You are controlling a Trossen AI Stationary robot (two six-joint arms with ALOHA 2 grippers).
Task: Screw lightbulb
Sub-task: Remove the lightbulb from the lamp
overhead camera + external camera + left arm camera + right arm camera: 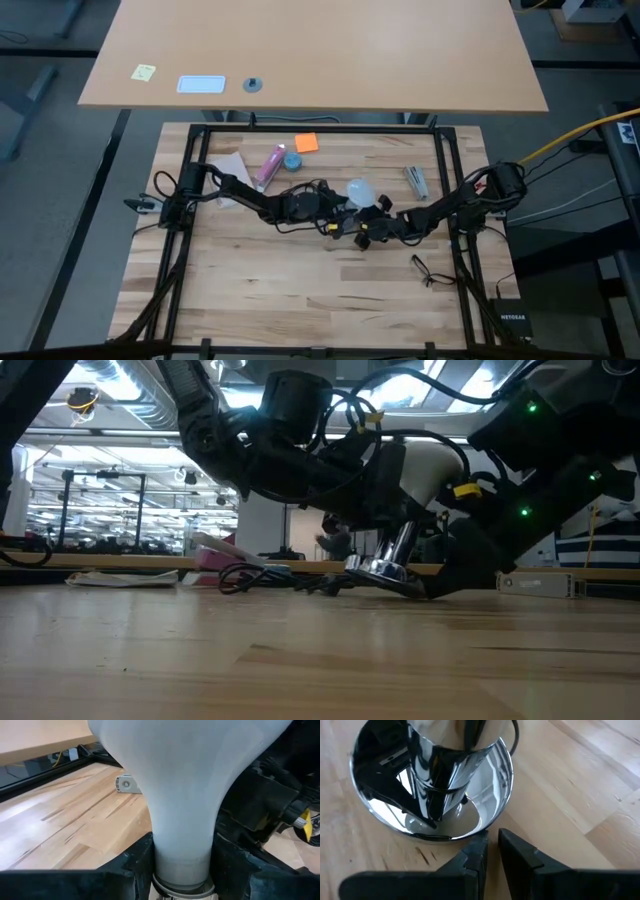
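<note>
Near the middle of the wooden worktop (250,280), the left gripper (182,870) has its jaws clenched on the narrow neck of the white lightbulb (190,785). The bulb sits tilted on top of the shiny silver lamp base (432,785), whose disc rests on the wood. The right gripper (492,852) is at the base's rim, jaws nearly together with a thin gap; I cannot tell if they pinch it. At about ten o'clock from the bulb lies a pink tube (270,165).

Lightbulb (185,795): frosted white. Lamp base (432,785): mirror-bright silver. Worktop (300,280): pale wood, streaked grain. Sticky note (306,143): orange. Tube (271,165): pink.
</note>
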